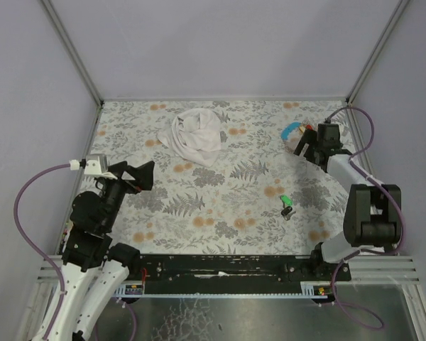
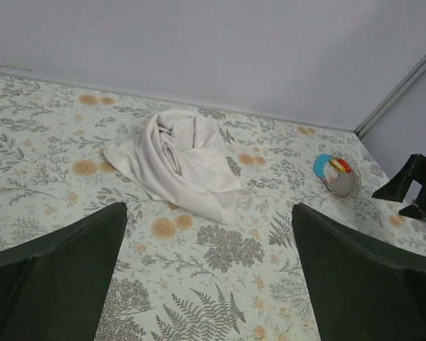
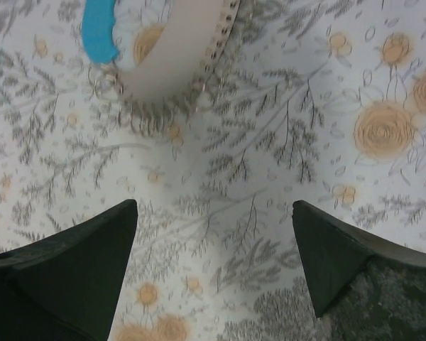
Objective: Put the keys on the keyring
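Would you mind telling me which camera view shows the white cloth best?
The left wrist view: the white cloth lies whole and large near mid-frame, with its folds distinct. The top external view shows the cloth whole too, but smaller and farther off. The right wrist view does not show it at all.

A cloth (image 1: 195, 136) is laid at the far middle of the surface (image 1: 220, 227). The keyring (image 1: 295, 132) is placed to its right, near the far right corner, just beyond the right pincer (image 1: 303, 147). Two keys are found nearer the arm bases, right of centre. The left pincer (image 1: 143, 175) is positioned over the left side, well apart from the cloth.
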Available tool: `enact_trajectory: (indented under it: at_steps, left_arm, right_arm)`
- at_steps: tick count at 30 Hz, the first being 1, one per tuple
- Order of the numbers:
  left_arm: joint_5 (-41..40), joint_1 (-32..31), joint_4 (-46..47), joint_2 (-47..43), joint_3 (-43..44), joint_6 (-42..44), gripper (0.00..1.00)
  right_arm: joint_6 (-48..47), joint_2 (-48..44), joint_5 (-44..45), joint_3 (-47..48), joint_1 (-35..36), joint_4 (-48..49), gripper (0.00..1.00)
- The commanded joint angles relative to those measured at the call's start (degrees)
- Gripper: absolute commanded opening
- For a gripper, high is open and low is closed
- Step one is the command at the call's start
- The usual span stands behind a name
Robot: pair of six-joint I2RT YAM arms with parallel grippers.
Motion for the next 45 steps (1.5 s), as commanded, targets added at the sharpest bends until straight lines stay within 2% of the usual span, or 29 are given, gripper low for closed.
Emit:
enact_trajectory:
  at_steps: [1, 9, 19, 21, 28, 33, 39, 45]
  left_arm:
    - [1.92, -0.01, 3.58, 1.05, -0.28, 1.45, 1.00]
    - [2.24, 0.00, 3.45, 2.93, -0.08, 1.91, 1.00]
    - [2.45, 0.05, 3.39, 4.51, 0.21, 2.17, 1.00]
    - [2.50, 0.11, 3.49, 4.69, 0.19, 2.17, 1.00]
    - [3.07, 0.26, 3.41, 5.04, 0.25, 2.17, 1.00]
    - [3.64, 0.23, 3.41, 4.24, 0.21, 2.00, 1.00]
    - [4.70, 0.25, 3.14, 4.24, 0.21, 1.78, 1.00]
    - [7.85, 0.20, 3.48, 6.01, 0.49, 0.65, 1.00]
  right_arm:
    - [0.87, 6.69, -1.74, 8.21, -2.94, 5.73, 0.96]
    - [2.49, 24.09, -8.07, 22.40, -8.33, 6.06, 0.78]
    - [4.61, 36.04, -22.00, 31.85, -14.55, 6.06, 0.50]
    - [5.34, 37.09, -24.59, 31.70, -15.15, 7.14, 0.44]
    - [6.53, 38.12, -28.60, 29.58, -15.56, 9.53, 0.35]
    - [6.14, 38.70, -32.85, 29.23, -15.61, 9.87, 0.34]
    - [6.58, 37.99, -35.77, 26.98, -15.61, 10.75, 0.17]
    - [10.60, 33.57, -41.61, 19.45, -15.26, 18.09, 0.09]
